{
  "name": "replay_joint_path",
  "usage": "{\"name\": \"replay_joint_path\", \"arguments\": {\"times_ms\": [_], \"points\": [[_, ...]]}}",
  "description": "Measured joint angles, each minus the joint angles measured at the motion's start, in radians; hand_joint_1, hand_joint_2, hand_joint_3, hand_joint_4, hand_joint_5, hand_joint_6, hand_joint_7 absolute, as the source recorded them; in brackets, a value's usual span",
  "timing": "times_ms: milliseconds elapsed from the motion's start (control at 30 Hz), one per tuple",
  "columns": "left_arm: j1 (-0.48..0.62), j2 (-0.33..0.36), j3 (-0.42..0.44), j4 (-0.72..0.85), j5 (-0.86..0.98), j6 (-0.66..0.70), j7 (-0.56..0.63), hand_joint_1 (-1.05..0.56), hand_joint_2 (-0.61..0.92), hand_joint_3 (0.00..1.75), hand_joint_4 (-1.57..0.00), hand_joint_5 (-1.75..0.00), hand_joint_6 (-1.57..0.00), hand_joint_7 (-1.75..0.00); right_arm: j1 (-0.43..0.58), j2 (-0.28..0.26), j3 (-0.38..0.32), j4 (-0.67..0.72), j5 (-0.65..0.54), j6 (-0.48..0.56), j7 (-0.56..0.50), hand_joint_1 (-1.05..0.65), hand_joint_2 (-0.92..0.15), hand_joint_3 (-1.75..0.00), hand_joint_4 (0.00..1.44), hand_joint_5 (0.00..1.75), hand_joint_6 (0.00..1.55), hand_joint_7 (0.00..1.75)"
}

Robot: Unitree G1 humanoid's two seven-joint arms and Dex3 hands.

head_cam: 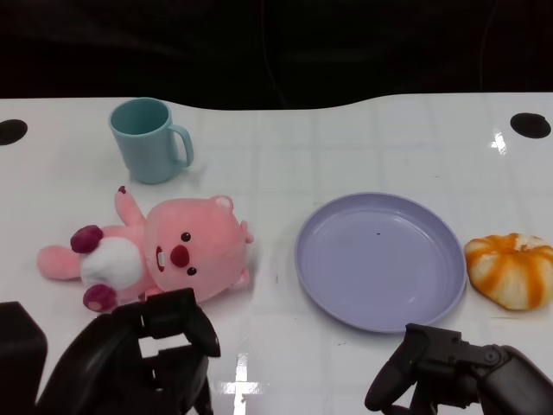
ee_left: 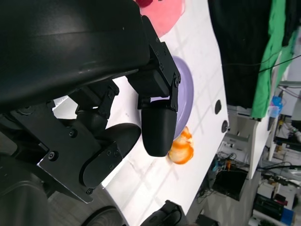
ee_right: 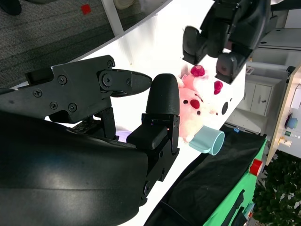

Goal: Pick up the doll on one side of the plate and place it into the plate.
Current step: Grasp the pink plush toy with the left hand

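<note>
Just beside the doll [head_cam: 164,251], left hand [head_cam: 143,354] empty, fingers apart

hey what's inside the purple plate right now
Nothing: the plate shows only bare purple with a tiny dark speck. The doll lies on the table beside it. The head view sees its whole inside; nothing covers it.

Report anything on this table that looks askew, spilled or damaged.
Only the pink doll looks askew: it lies tipped on its back left of the purple plate. The teal mug stands upright, nothing looks spilled or damaged.
</note>
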Motion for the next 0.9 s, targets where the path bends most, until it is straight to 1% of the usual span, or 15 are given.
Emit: {"name": "replay_joint_path", "arguments": {"times_ms": [67,100,133,167,233,267,300,400,500,533,633,700,767,833,900], "points": [[-0.009,-0.006,0.017,0.006,-0.019,-0.014,-0.001,-0.26,0.52,0.99,-0.65,-1.34,-0.66,-0.96,0.000,0.000,0.000,0.000,0.000,0.000,0.000,-0.26,-0.92,-0.35,0.66,1.57,0.60,1.28],[-0.014,-0.008,0.025,0.008,-0.022,-0.023,-0.001,-0.28,0.63,0.78,-0.61,-1.25,-0.67,-0.82,-0.001,0.000,0.000,0.000,0.000,0.000,0.000,-0.26,-0.92,-0.35,0.66,1.57,0.60,1.28],[-0.018,-0.008,0.032,0.008,-0.023,-0.031,-0.001,-0.30,0.72,0.61,-0.59,-1.19,-0.69,-0.71,-0.001,0.000,0.000,0.000,0.000,0.000,0.000,-0.27,-0.92,-0.35,0.66,1.57,0.60,1.28],[-0.024,-0.008,0.040,0.008,-0.022,-0.039,-0.001,-0.30,0.77,0.51,-0.58,-1.16,-0.70,-0.65,-0.001,0.000,0.000,0.000,0.000,0.000,0.000,-0.27,-0.92,-0.35,0.66,1.57,0.60,1.28],[-0.031,-0.004,0.047,0.008,-0.013,-0.054,-0.001,-0.35,0.88,0.28,-0.54,-1.03,-0.68,-0.48,-0.005,0.000,0.001,0.000,-0.001,0.000,0.000,-0.27,-0.92,-0.35,0.66,1.57,0.60,1.27],[-0.033,0.001,0.049,0.008,0.002,-0.066,-0.001,-0.38,0.90,0.23,-0.52,-0.98,-0.67,-0.42,-0.009,0.000,0.001,0.000,-0.002,0.000,0.000,-0.27,-0.92,-0.35,0.66,1.57,0.60,1.27],[-0.035,0.009,0.052,0.009,0.022,-0.078,-0.001,-0.40,0.91,0.20,-0.50,-0.93,-0.66,-0.37,-0.012,0.000,0.002,0.000,-0.003,0.000,-0.001,-0.27,-0.92,-0.35,0.66,1.57,0.60,1.27],[-0.063,0.032,0.059,0.021,0.067,-0.128,-0.003,-0.48,0.92,0.18,-0.40,-0.86,-0.58,-0.28,-0.019,0.001,0.004,0.000,-0.005,0.000,-0.002,-0.27,-0.92,-0.35,0.66,1.57,0.60,1.28],[-0.097,0.072,0.066,0.033,0.098,-0.153,-0.021,-0.54,0.92,0.19,-0.33,-0.82,-0.52,-0.22,-0.021,0.002,0.004,0.000,-0.005,0.003,-0.003,-0.27,-0.92,-0.35,0.66,1.57,0.60,1.28],[-0.106,0.088,0.067,0.033,0.115,-0.161,-0.025,-0.57,0.92,0.20,-0.32,-0.75,-0.50,-0.17,-0.022,0.003,0.005,0.000,-0.005,0.003,-0.003,-0.27,-0.92,-0.35,0.66,1.57,0.60,1.28],[-0.128,0.148,0.068,0.030,0.194,-0.172,-0.028,-0.61,0.92,0.20,-0.27,-0.67,-0.44,-0.09,-0.024,0.005,0.006,0.000,-0.005,0.003,-0.003,-0.27,-0.92,-0.35,0.66,1.58,0.60,1.28],[-0.152,0.192,0.069,0.028,0.252,-0.175,-0.029,-0.62,0.92,0.19,-0.26,-0.65,-0.42,-0.07,-0.025,0.006,0.007,0.000,-0.006,0.004,-0.003,-0.27,-0.92,-0.35,0.66,1.58,0.60,1.28],[-0.177,0.224,0.064,0.027,0.308,-0.181,-0.029,-0.62,0.92,0.15,-0.21,-0.63,-0.39,-0.05,-0.027,0.006,0.008,0.000,-0.008,0.004,-0.004,-0.27,-0.92,-0.35,0.66,1.57,0.60,1.28],[-0.208,0.275,0.048,0.030,0.388,-0.191,-0.030,-0.62,0.92,0.14,-0.15,-0.60,-0.35,-0.02,-0.031,0.006,0.008,0.000,-0.012,0.005,-0.004,-0.27,-0.92,-0.34,0.66,1.57,0.60,1.28],[-0.242,0.329,0.031,0.036,0.464,-0.196,-0.039,-0.62,0.92,0.11,-0.12,-0.60,-0.35,-0.02,-0.032,0.007,0.008,0.000,-0.013,0.006,-0.004,-0.27,-0.92,-0.34,0.66,1.57,0.60,1.29]]}}
